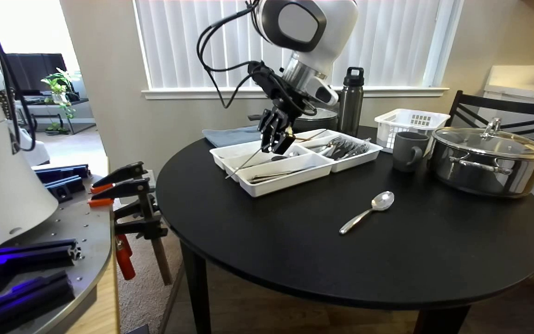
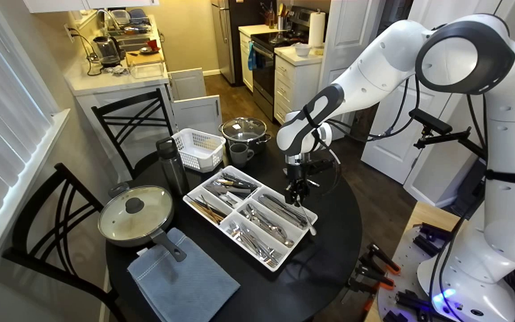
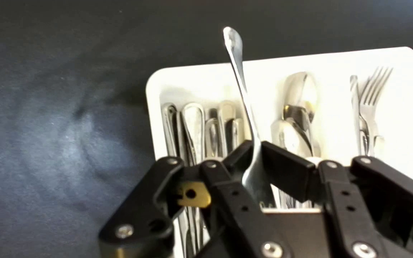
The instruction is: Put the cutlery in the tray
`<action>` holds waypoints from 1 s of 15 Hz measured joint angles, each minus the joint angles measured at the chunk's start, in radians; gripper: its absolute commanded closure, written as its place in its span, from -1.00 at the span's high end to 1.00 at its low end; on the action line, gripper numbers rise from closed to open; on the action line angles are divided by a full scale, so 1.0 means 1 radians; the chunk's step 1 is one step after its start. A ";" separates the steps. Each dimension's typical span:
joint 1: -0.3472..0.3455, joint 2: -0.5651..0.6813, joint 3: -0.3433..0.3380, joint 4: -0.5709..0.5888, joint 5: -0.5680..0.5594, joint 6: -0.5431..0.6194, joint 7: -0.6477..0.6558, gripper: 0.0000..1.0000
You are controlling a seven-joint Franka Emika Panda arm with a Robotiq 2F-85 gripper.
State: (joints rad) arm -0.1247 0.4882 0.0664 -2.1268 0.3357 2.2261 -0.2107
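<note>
A silver utensil (image 3: 248,107) is clamped in the gripper (image 3: 257,149) over the white tray (image 1: 290,178). A spoon (image 1: 378,204) is seen well apart, on the black table (image 1: 271,246).

"What backdrop are you getting?"

"I have a window (image 1: 399,44) in both exterior views, its vertical blinds (image 1: 179,41) glowing white over a sill (image 1: 401,93), set in a beige wall (image 1: 102,65)."

"Furniture?"

"Two black chairs (image 2: 125,102) stand near the table (image 1: 267,241), which is round and black."

"And farther off?"

"In an exterior view I get a steel fridge (image 2: 223,40), stove (image 2: 264,74), white drawers (image 2: 286,89), a yellowish far wall (image 2: 190,36), and a white door (image 2: 396,150) nearer the camera."

"The floor (image 2: 239,98)?"

"I see brown wood in both exterior views. Beside the table, in an exterior view, there's pale carpet (image 1: 144,290), with a dark screen (image 1: 33,74) and a plant (image 1: 57,86) farther back in bright light."
</note>
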 measured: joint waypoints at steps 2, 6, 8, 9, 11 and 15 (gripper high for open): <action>0.005 0.008 0.015 0.030 0.026 -0.010 0.017 -0.96; 0.013 0.035 0.037 0.101 0.079 -0.043 0.044 -0.96; 0.015 0.056 0.047 0.134 0.103 -0.057 0.052 -0.96; 0.016 0.068 0.052 0.148 0.117 -0.058 0.056 -0.96; 0.021 0.092 0.059 0.174 0.144 -0.058 0.060 -0.96; 0.025 0.140 0.075 0.215 0.178 -0.060 0.060 -0.96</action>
State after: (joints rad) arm -0.0993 0.6281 0.1417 -1.9116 0.5136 2.1660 -0.1504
